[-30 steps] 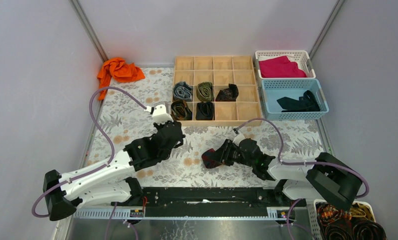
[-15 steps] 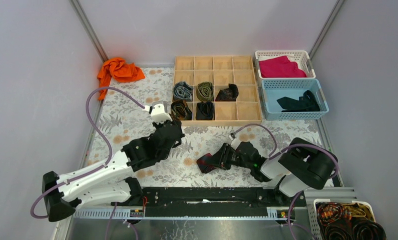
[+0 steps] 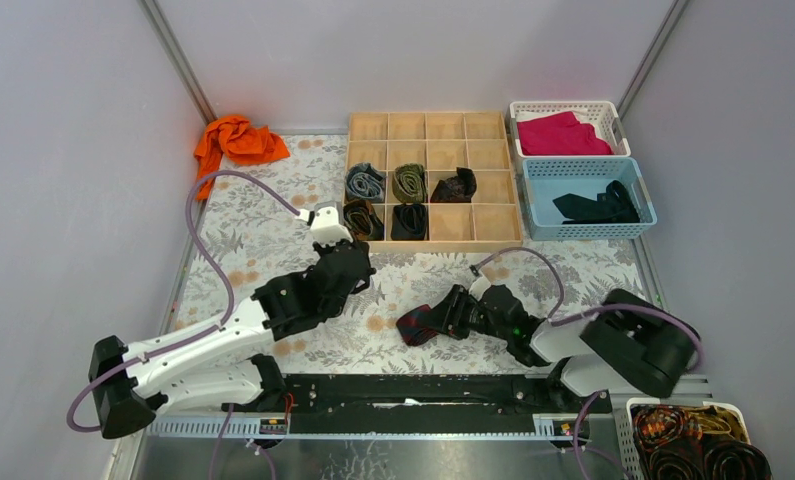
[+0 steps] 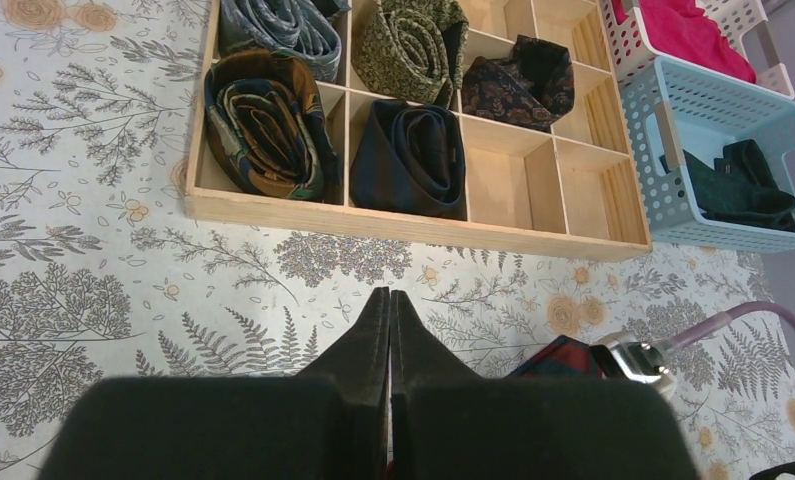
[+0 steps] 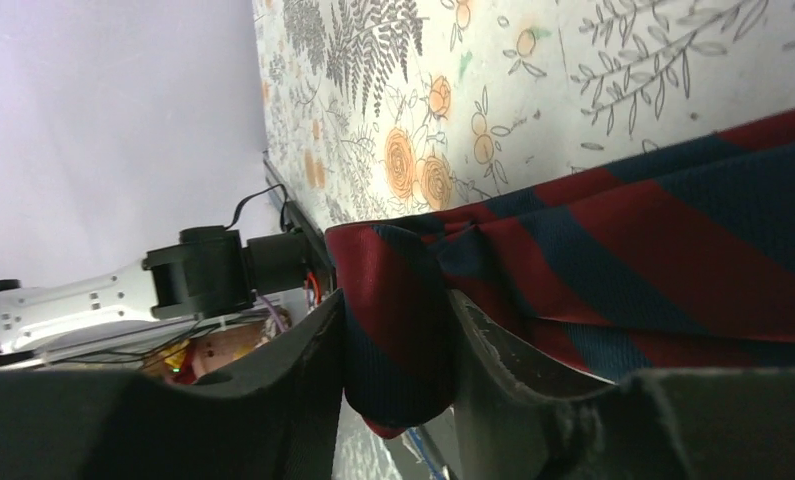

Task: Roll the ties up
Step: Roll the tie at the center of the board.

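The surface (image 3: 273,240) has open room between the arms and the wooden tray (image 3: 435,243), but I judge that the near edge is close behind the right arm. Five coiled ties (image 3: 409,182) sit in the tray already, each in its own compartment, and many compartments are free. In the blue basket (image 3: 588,232) one dark tie (image 3: 598,207) lies unrolled, I think. The striped tie (image 3: 413,328) lies bunched on the surface, with the right fingers (image 3: 441,316) opening around a fold of it. The left fingers (image 4: 381,340) are pressed together and hold nothing.
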`<control>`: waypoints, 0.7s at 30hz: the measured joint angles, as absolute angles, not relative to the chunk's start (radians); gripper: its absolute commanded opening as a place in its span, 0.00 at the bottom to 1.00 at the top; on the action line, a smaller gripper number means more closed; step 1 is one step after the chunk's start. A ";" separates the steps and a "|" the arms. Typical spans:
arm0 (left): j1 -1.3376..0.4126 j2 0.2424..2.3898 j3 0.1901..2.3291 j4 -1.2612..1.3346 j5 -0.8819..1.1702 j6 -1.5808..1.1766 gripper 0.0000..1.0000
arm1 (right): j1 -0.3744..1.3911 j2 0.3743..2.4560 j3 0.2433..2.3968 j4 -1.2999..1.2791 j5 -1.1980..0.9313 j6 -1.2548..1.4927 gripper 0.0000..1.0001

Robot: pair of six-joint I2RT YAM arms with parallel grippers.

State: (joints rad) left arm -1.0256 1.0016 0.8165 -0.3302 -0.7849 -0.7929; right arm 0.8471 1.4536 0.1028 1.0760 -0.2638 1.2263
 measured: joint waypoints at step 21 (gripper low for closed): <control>-1.026 1.127 0.817 -0.257 -0.745 -0.762 0.00 | 0.842 1.246 0.330 0.308 -0.050 0.870 0.54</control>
